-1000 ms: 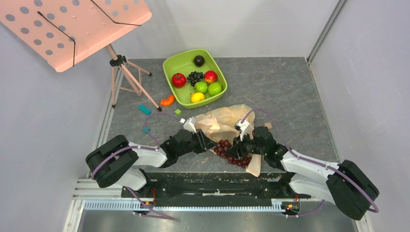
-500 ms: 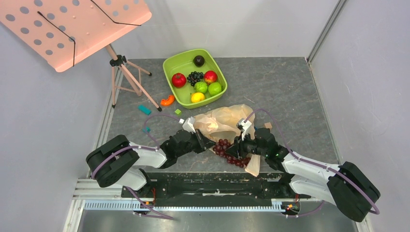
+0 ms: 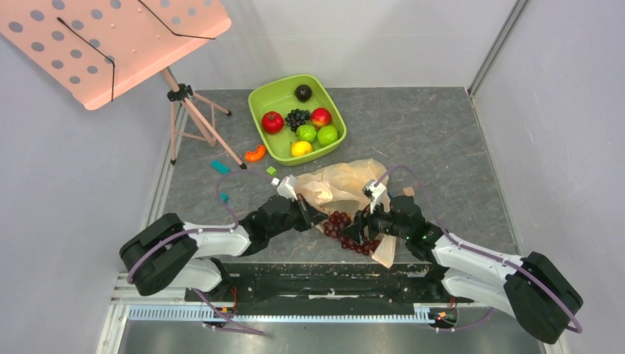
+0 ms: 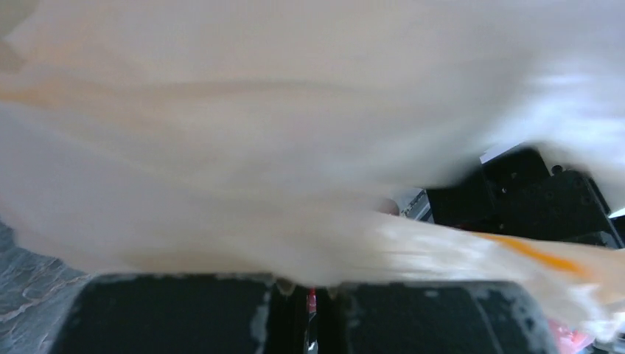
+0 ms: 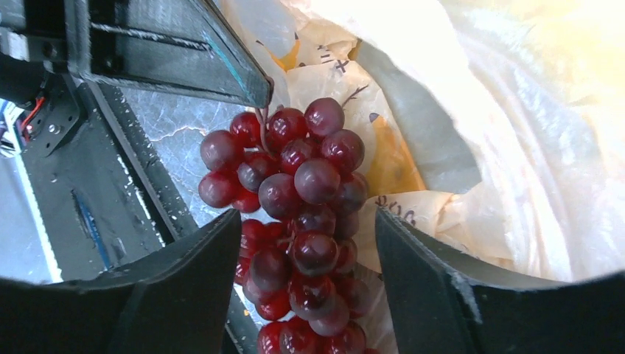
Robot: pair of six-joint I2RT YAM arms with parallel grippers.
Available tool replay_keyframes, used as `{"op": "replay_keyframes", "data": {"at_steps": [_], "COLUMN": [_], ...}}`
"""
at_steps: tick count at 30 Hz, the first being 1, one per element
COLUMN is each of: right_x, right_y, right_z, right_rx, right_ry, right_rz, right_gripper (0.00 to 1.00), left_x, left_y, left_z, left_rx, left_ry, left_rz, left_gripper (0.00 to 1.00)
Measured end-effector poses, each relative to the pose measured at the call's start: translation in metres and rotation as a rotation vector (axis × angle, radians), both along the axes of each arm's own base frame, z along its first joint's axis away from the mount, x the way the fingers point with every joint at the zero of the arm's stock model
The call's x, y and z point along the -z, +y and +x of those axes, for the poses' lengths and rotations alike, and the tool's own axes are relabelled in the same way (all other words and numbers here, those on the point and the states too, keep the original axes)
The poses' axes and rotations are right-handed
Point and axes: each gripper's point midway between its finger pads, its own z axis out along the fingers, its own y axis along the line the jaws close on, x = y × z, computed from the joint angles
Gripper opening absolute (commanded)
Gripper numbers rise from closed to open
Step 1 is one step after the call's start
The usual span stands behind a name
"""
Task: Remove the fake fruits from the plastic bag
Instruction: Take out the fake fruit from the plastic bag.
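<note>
The peach-beige plastic bag [image 3: 340,183] lies crumpled in front of the arms and fills the left wrist view [image 4: 295,147]. The dark red-purple grape bunch [image 3: 340,228] lies at the bag's near mouth, partly on the table. My left gripper [image 3: 312,217] is shut on the grape bunch's stem. My right gripper [image 3: 359,225] is open, and its fingers [image 5: 184,287] straddle the grape bunch [image 5: 309,192] with gaps on both sides.
A green tub [image 3: 281,94] with several fruits and a blackish-blue grape bunch [image 3: 297,117] stands behind the bag. An orange piece [image 3: 255,153] and teal [image 3: 220,167] and green [image 3: 271,170] blocks lie left of it. A pink music stand's tripod [image 3: 193,118] stands at the back left.
My right gripper has opened over the grape bunch. The bunch has shifted a little left. My left gripper has closed on the bunch's stem.
</note>
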Motion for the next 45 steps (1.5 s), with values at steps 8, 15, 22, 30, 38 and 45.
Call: {"op": "replay_keyframes", "data": {"at_steps": [8, 15, 22, 30, 38, 45], "right_x": [-0.011, -0.014, -0.001, 0.006, 0.009, 0.016], "right_y": [-0.006, -0.019, -0.034, -0.044, -0.046, -0.048], "right_z": [0.007, 0.018, 0.028, 0.034, 0.039, 0.038], "right_rx": [0.042, 0.145, 0.257, 0.328, 0.358, 0.366], "right_ry": [-0.049, -0.071, -0.037, -0.010, -0.002, 0.017], "right_rz": [0.003, -0.023, -0.095, -0.134, -0.155, -0.175], "right_gripper": [0.92, 0.96, 0.92, 0.90, 0.89, 0.87], "left_x": [-0.036, -0.045, -0.077, -0.124, -0.181, -0.258], "left_y": [-0.004, -0.006, -0.010, -0.017, -0.024, -0.031], "left_z": [0.018, 0.024, 0.024, 0.010, -0.007, -0.007], "left_rx": [-0.007, 0.024, 0.070, 0.166, 0.275, 0.316], "left_ry": [-0.117, -0.159, -0.220, -0.273, -0.330, -0.451], "left_rz": [0.057, 0.132, 0.138, 0.109, 0.074, 0.033], "left_gripper": [0.02, 0.02, 0.02, 0.02, 0.02, 0.02]}}
